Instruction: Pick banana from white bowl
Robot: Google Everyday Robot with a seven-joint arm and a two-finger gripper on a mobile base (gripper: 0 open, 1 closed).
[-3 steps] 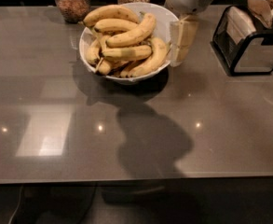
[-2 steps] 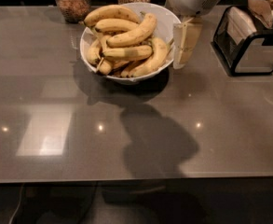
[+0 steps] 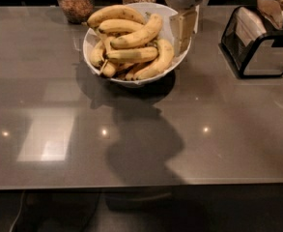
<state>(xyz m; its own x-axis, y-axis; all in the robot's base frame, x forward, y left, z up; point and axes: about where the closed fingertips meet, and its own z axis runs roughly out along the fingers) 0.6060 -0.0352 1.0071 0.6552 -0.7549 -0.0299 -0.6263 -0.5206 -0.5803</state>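
Note:
The white bowl (image 3: 98, 36) stands at the back middle of the grey table, heaped with several yellow bananas. A long, plump, gently curved banana (image 3: 138, 32) with small brown specks lies diagonally on top of the heap. My gripper (image 3: 183, 30), beige below a white rounded wrist, hangs from the top edge over the bowl's right rim. It is just right of that banana's upper end. It holds nothing that I can see.
Two glass jars (image 3: 75, 1) with brownish contents stand behind the bowl. A black wire holder (image 3: 257, 45) with paper packets stands at the right. The grey table (image 3: 141, 129) reaches to the front edge, with light glints and the arm's shadow on it.
The gripper has shifted a little left and back, from beside the bowl's right side to over its right rim. The bananas and the bowl have not moved.

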